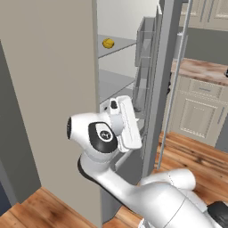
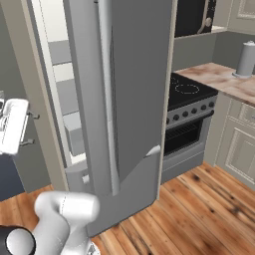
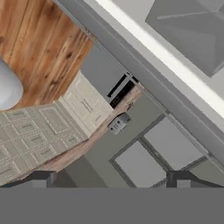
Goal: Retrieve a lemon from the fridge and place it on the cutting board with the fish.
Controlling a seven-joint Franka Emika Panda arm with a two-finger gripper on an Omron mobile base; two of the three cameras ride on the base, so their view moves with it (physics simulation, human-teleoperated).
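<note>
Gripper [image 3: 111,178]: tips stand wide apart at the bottom of the hand view, nothing between them, nothing touched. That view is rolled; beyond the tips lie grey wall panels, a toaster [image 3: 119,123] on a brown counter [image 3: 94,139], pale cabinet fronts and wood floor [image 3: 39,39].

Left base view: hand [image 1: 122,122] raised in front of the open fridge [image 1: 153,89], at the level of its lower shelves, outside the cavity. Lemon [image 1: 108,43] sits alone on an upper grey shelf, well above the hand and deeper in. Door bins hang on the open door to the right.

Right base view: hand [image 2: 12,124] at far left edge, beside the fridge door [image 2: 124,94]; stove [image 2: 187,112] and counter [image 2: 219,79] further right
</note>
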